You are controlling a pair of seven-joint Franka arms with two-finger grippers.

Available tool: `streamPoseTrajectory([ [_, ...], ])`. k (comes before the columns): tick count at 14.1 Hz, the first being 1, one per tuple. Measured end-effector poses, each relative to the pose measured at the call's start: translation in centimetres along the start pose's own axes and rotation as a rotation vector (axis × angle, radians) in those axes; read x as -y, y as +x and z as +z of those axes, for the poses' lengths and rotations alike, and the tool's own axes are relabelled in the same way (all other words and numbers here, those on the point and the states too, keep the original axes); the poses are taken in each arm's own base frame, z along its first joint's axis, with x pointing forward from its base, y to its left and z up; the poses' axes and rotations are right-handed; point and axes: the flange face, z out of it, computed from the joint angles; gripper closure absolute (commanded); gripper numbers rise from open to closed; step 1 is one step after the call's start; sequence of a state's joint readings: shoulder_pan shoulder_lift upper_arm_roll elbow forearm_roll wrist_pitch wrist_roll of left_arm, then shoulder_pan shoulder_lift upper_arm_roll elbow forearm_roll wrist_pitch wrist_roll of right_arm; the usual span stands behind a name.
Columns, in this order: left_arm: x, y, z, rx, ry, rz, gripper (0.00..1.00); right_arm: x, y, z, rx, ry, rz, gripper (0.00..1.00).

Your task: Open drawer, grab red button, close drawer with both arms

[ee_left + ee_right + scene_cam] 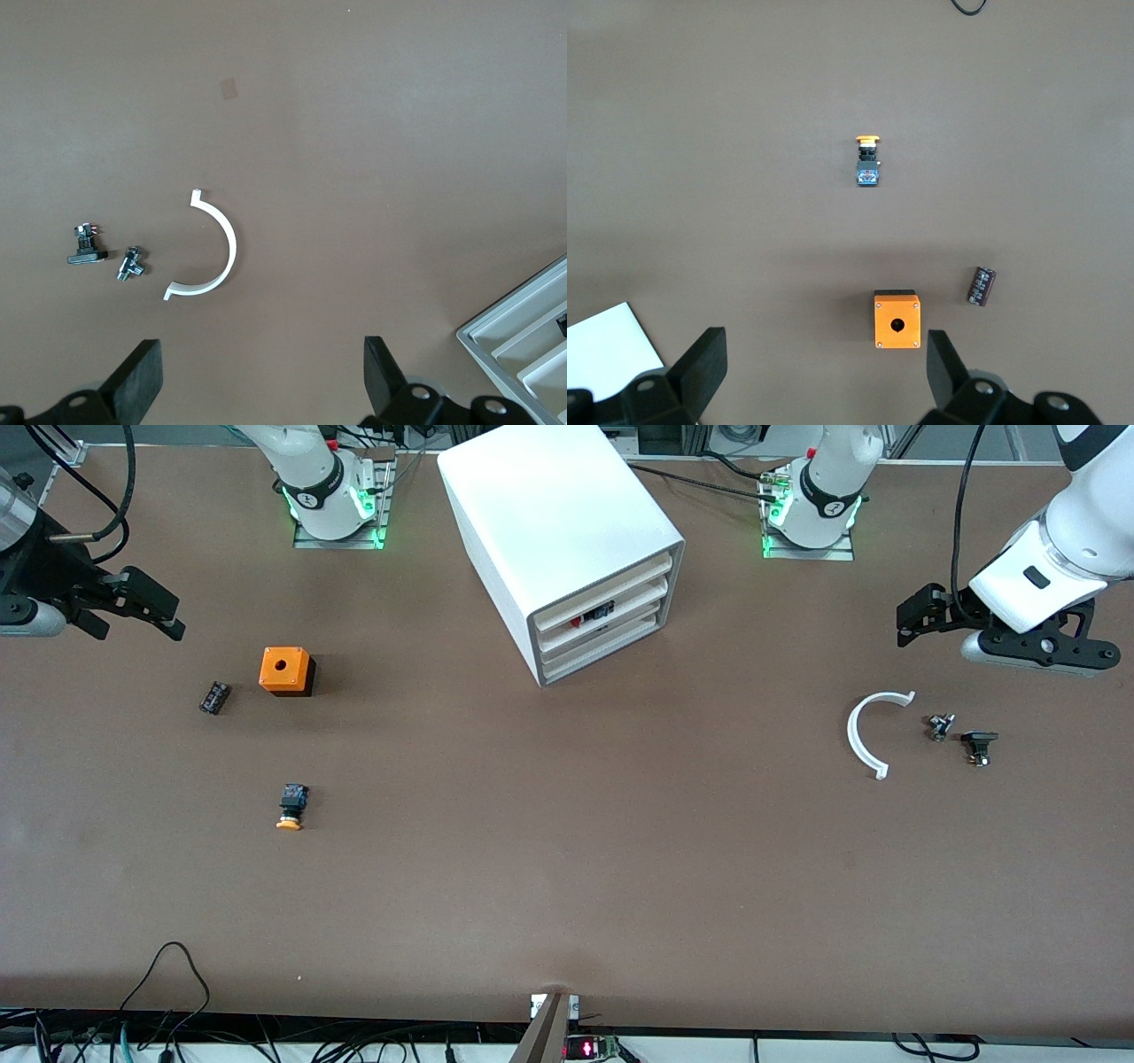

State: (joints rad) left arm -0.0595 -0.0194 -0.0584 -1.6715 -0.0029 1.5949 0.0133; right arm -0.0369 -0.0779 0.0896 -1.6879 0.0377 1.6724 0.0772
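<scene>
Table: brown, cabinet at 12 o'clock.
Drawer: middle, shut; red button glimpsed inside.
Left gripper: jaws wide, waiting over table end.
Right gripper: jaws wide, kept ready.

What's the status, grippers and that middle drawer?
Left gripper open, over table near white arc piece. Right gripper open, over orange box. Drawer shut, red button inside cabinet. Nothing blocking drawer front.
</scene>
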Motion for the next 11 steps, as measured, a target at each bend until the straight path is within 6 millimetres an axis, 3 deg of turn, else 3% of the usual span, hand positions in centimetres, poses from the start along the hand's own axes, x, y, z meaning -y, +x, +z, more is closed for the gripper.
streamPoseTrajectory([
  [6, 0.0, 0.0, 0.0, 0.0, 0.0, 0.0, 0.0, 0.03, 0.1, -0.71, 0.024, -0.011, -0.003, 0.0],
  [11, -0.03, -0.42, 0.33, 0.046, -0.002, 0.0, 0.0, 0.0, 0.2, -0.01, 0.059, -0.018, 0.002, 0.0],
])
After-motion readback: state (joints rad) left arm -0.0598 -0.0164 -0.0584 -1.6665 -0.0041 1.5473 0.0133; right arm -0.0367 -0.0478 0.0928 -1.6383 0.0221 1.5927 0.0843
